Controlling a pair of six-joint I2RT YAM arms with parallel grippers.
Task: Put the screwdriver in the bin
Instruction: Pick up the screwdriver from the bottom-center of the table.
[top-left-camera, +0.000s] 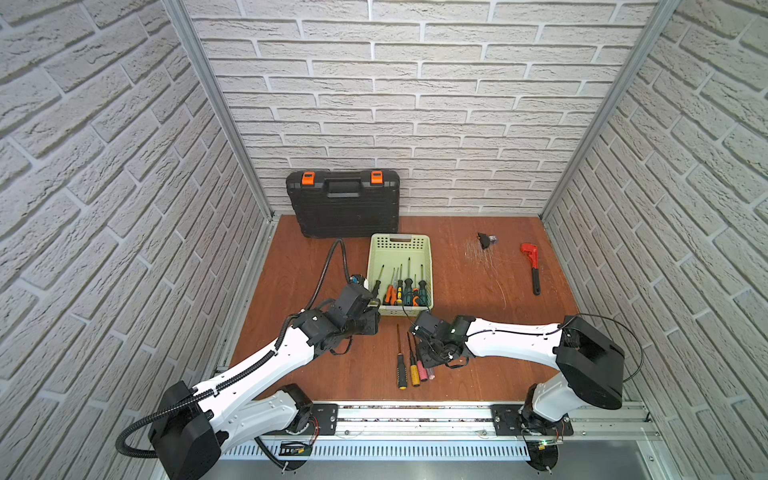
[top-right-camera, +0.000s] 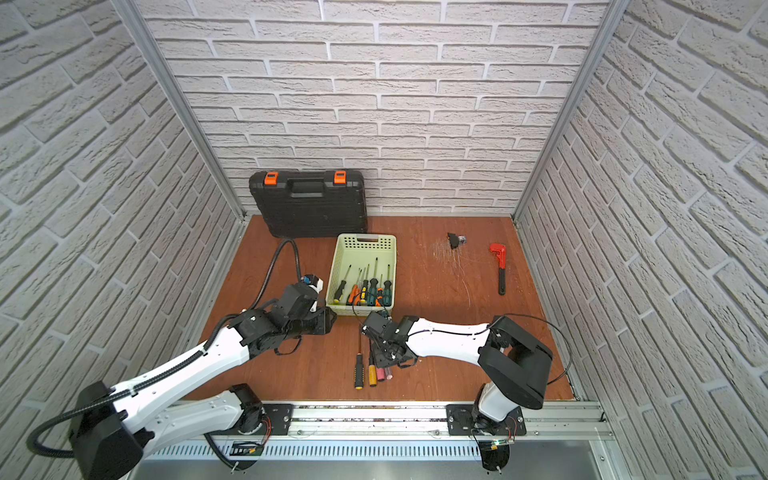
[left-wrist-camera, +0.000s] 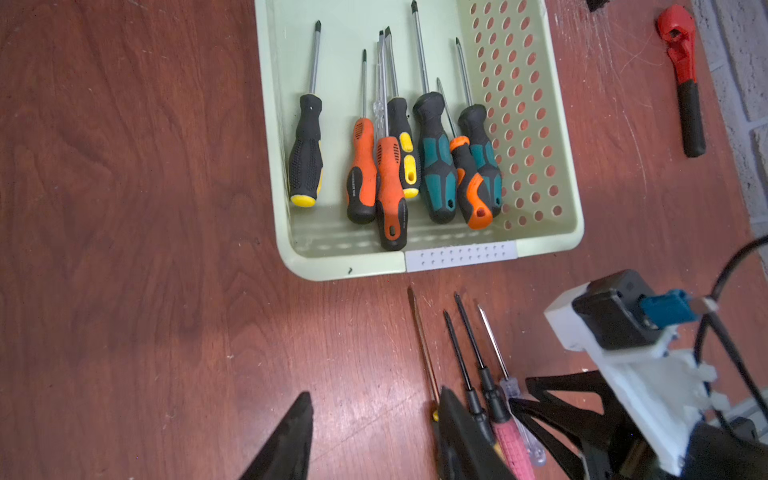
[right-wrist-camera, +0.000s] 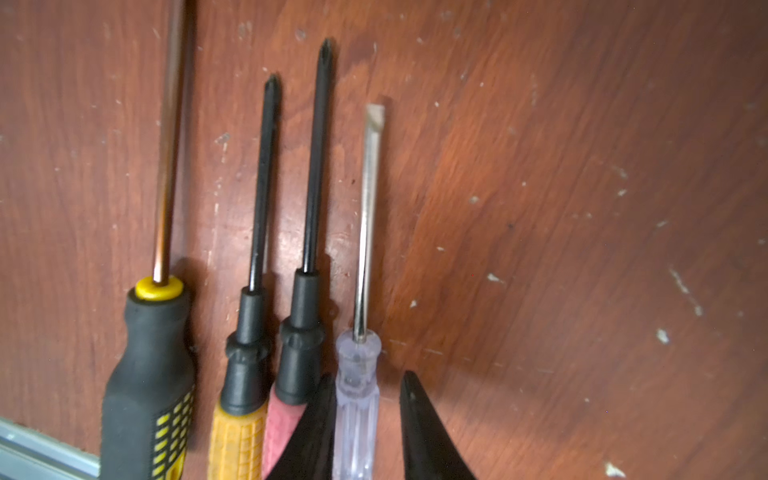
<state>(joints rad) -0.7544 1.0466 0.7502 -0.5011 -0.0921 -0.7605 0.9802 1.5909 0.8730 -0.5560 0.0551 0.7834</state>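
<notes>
Clear screwdriver (right-wrist-camera: 358, 407): handle cut off by edge.

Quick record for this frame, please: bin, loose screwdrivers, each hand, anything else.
bin: pale green basket, several screwdrivers inside
loose: row of four screwdrivers lying side by side, just outside the bin's near end
right hand: open, fingers either side of the clear-handled screwdriver, not lifted
left hand: open, empty
other: red wrench, black toolcase

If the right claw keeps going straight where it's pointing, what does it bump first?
Probably the clear-handled screwdriver, lying between the open jaws of the right gripper on the table. Depth is unclear, so it may touch the table first.
</notes>
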